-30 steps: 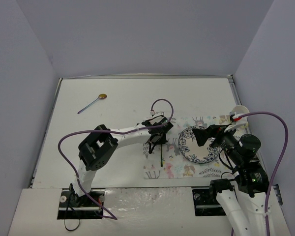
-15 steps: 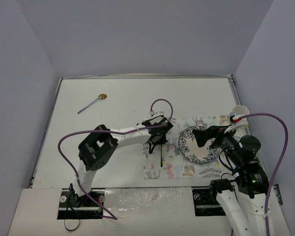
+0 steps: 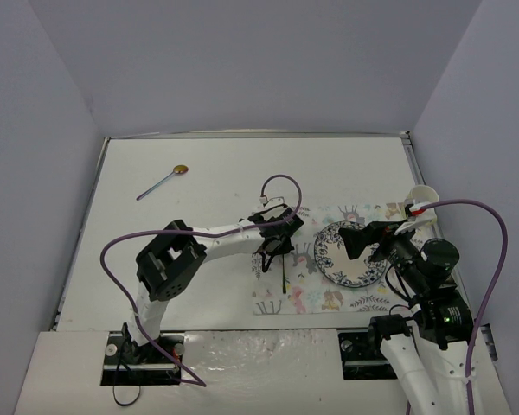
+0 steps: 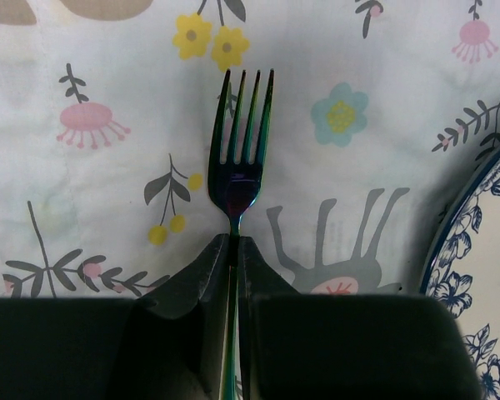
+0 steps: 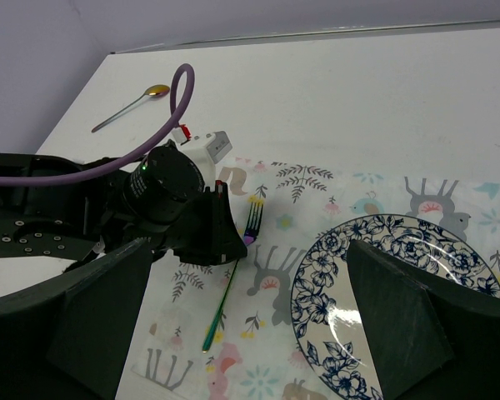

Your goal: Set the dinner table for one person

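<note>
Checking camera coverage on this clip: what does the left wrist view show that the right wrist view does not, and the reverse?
Only left wrist: a close look at the left claw pinched shut on the fork at its neck, tines pointing away. Only right wrist: the spoon far off on the white table, the purple cable, the fork's whole handle, the open right claw. Both: fork, printed mat, blue-patterned plate.

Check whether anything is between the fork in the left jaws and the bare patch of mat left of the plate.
Nothing visible does. The left jaws are shut on the neck of the fork, which is over open mat, with the plate apart to its right.
</note>
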You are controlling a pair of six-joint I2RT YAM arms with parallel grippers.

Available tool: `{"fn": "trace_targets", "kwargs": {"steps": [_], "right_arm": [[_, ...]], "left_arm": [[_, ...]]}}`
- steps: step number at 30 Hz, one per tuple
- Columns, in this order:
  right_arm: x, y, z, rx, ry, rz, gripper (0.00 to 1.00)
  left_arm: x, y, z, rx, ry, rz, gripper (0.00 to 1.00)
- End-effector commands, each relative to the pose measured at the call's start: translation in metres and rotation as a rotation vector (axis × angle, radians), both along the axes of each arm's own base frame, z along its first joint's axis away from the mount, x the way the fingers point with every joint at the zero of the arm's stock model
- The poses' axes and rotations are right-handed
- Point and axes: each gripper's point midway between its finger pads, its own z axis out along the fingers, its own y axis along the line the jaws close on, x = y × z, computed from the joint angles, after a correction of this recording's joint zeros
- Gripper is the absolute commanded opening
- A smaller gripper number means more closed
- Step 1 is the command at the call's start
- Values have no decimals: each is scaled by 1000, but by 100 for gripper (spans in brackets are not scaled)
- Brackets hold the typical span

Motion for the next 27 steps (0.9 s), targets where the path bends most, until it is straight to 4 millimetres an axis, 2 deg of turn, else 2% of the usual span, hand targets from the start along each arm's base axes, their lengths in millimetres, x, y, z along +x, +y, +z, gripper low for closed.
{"fn": "trace_targets", "kwargs": {"steps": [1, 6, 9, 15, 22, 25, 27], "right_arm": [[3, 3, 9, 7, -44, 12, 100], [3, 3, 10, 6, -45, 12, 100], [4, 3, 9, 6, -43, 12, 100], [3, 3, 10, 5, -46, 14, 100], [2, 4, 15, 1, -60, 19, 100], [2, 3, 18, -9, -67, 21, 100], [0, 4, 22, -11, -77, 27, 100]], "left_arm": [[2, 6, 20, -15, -32, 34, 3], [3, 3, 20, -16, -33, 25, 4], [3, 3, 19, -12, -31, 17, 8], [5, 6, 30, -5, -54, 16, 25], [11, 13, 68, -9, -130, -4, 35], [15, 27, 105, 3, -214, -29, 37], [21, 44, 119, 51, -259, -60, 39]]}}
